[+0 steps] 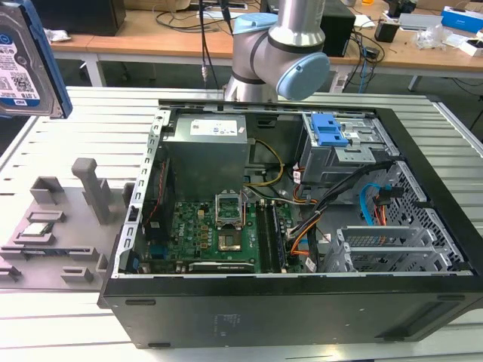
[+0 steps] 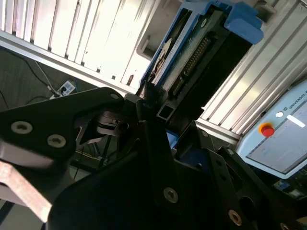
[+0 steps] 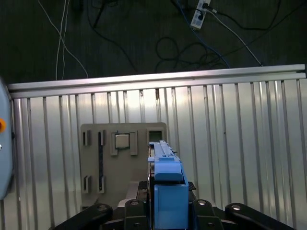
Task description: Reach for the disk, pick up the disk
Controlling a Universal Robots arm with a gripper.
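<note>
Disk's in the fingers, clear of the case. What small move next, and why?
I'd probably just hold position with the grip closed. In the exterior view the disk hangs in the air, apart from the open computer case; in the second wrist view the fingers clamp it, so the pick-up looks done and more lift seems unneeded.

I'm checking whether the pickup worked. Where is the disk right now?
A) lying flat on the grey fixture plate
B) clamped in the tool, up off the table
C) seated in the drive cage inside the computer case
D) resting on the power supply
B: in the first wrist view the disk stands edge-on in the tool, with the slatted table and the grey fixture plate beneath it.
</note>
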